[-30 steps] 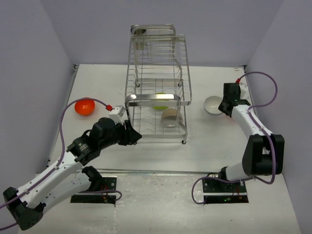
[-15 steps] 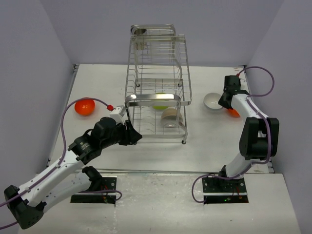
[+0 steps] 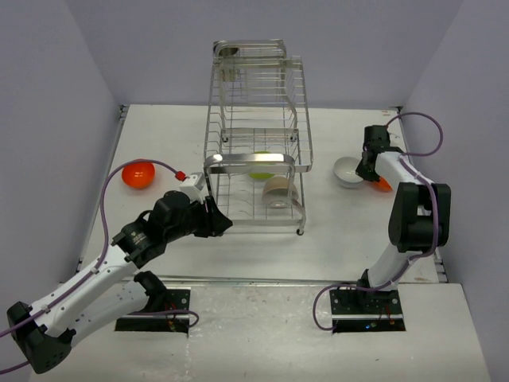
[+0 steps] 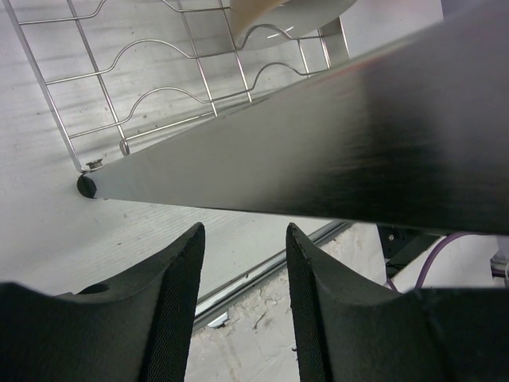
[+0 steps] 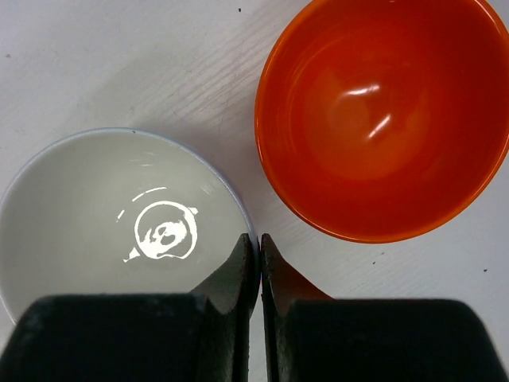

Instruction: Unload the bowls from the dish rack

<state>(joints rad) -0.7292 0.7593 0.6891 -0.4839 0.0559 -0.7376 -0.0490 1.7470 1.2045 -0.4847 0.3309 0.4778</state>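
Bowls in the dish rack (image 3: pixel 258 135): beige bowl (image 3: pixel 278 191) on the lowest tier, lime-green bowl (image 3: pixel 260 165) just behind it. Out on the worktop (image 3: pixel 334 239): orange bowl A (image 3: pixel 137 174), white bowl (image 5: pixel 119 231), orange bowl B (image 5: pixel 382 119).

Right jaws: pinched almost fully together, apparently on the near rim of the white bowl (one finger inside the rim, one outside; the slit is too thin to be certain). Orange bowl B sits just ahead of the jaws on the outer side, close beside the white bowl.

Left jaws: partly open and holding nothing, low at the rack's front corner. The rack foot (image 4: pixel 86 186) and chrome rim (image 4: pixel 318 151) lie just ahead of the tips, with the beige bowl beyond that rim.

Risks, as judged:
1. If the right jaws lift away without opening, the white bowl would drag or tip. Opening swings the outer finger toward orange bowl B and could nudge it.
2. If the left jaws drive straight ahead, they meet the chrome rim, not a bowl. The rack is tall, so a shove could slide or rock it and unseat both bowls.
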